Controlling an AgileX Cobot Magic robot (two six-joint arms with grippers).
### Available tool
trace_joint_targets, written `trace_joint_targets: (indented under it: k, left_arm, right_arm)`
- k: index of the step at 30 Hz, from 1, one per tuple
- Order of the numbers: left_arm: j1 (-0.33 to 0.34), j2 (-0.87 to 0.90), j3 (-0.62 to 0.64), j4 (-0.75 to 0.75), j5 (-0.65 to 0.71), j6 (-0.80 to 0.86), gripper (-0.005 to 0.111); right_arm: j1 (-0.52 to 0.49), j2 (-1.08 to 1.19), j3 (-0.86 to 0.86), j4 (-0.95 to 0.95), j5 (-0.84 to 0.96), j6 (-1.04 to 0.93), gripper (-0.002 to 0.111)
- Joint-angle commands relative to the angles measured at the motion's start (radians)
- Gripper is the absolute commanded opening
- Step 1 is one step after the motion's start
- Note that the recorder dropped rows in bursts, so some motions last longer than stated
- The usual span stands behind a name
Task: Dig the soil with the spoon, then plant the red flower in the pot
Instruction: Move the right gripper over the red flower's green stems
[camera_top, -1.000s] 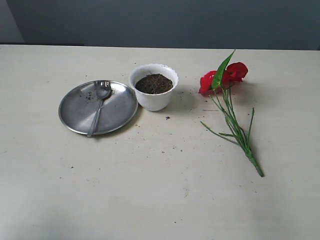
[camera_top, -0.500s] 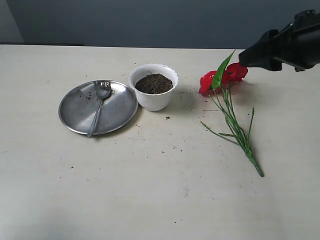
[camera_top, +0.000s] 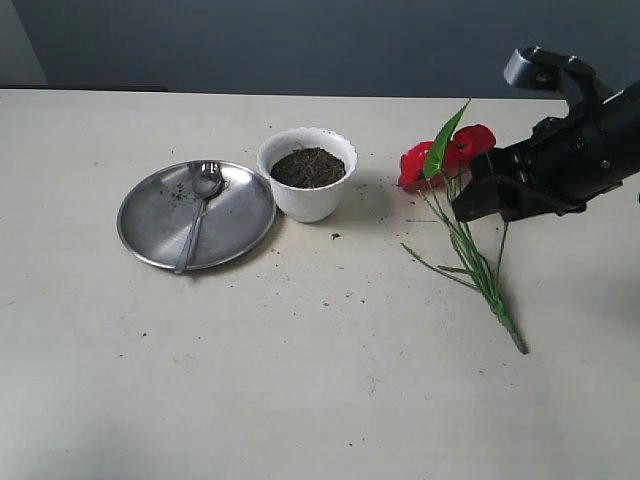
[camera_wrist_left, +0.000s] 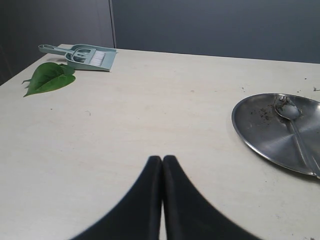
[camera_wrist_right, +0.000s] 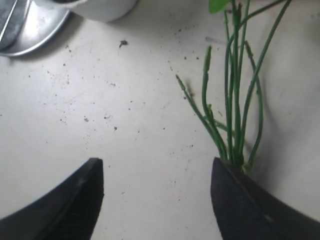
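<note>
Table (camera_top: 300, 400): pale, with dark crumbs scattered mostly in front of the plate and pot.
Red flower (camera_top: 413, 166): flat on the table at the right, bound stem end nearest, petals and broad leaf farthest, well apart from the pot.
Steel plate (camera_top: 150, 235): left of centre, just beside the pot, dusted with a few crumbs.
Spoon (camera_top: 198, 210): on the plate, handle towards the near rim, bowl towards the far side.
Pot (camera_top: 308, 200): upright between plate and flower.
Soil (camera_top: 308, 167): inside the pot, filling it close to the scalloped rim.
Loose green leaf (camera_wrist_left: 50, 79): far off on the table's left, seen only from the left wrist.
Dustpan with brush (camera_wrist_left: 80, 54): just beyond that leaf, by the table's edge.
Digging: hard to judge. Crumbs on plate and table, yet no hole visible in the soil from here.
Planting: not yet done, by the look of it. Left to do: grasp the stems, lift, stand the flower in the pot.
Right gripper (camera_wrist_right: 156, 167): spread wide and low over the stems, holding nothing. One finger just beside the stems, contact impossible to tell. Only bare table between the fingers.
Left gripper (camera_wrist_left: 162, 161): pressed together, empty, low over the table left of the plate, well apart from the spoon.
</note>
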Motion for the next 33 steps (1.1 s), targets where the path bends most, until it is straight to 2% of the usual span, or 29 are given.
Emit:
trace_joint_targets:
  k: [1,11,13,14,16,20,24,28,33]
  left_arm:
    - [-0.007,-0.006,0.005,-0.011,-0.007,0.000,0.000]
    - [-0.007,-0.006,0.005,-0.011,-0.007,0.000,0.000]
    - [-0.007,-0.006,0.005,-0.011,-0.007,0.000,0.000]
    - [-0.007,-0.006,0.005,-0.011,-0.007,0.000,0.000]
    - [-0.007,-0.006,0.005,-0.011,-0.007,0.000,0.000]
    - [-0.007,-0.006,0.005,-0.011,-0.007,0.000,0.000]
    - [-0.007,-0.006,0.005,-0.011,-0.007,0.000,0.000]
    - [-0.007,-0.006,0.005,-0.011,-0.007,0.000,0.000]
    - [-0.007,-0.006,0.005,-0.011,-0.007,0.000,0.000]
  right_arm:
    - [0.003,0.010,-0.006,-0.006,0.021,0.005,0.060]
    - [0.003,0.010,-0.006,-0.077,-0.042,0.007,0.060]
    - [0.003,0.010,-0.006,-0.075,-0.068,0.016,0.065]
    - [0.003,0.010,-0.006,-0.075,-0.101,0.024,0.074]
    - [0.003,0.010,-0.006,-0.078,-0.137,0.024,0.080]
    - [0.003,0.036,-0.010,-0.075,-0.196,0.056,0.080]
    - [0.012,0.109,-0.064,-0.090,-0.160,0.057,0.079]
    - [0.068,0.157,-0.150,-0.246,-0.157,0.137,0.078]
    - [0.151,0.234,-0.275,-0.476,-0.042,0.321,0.078]
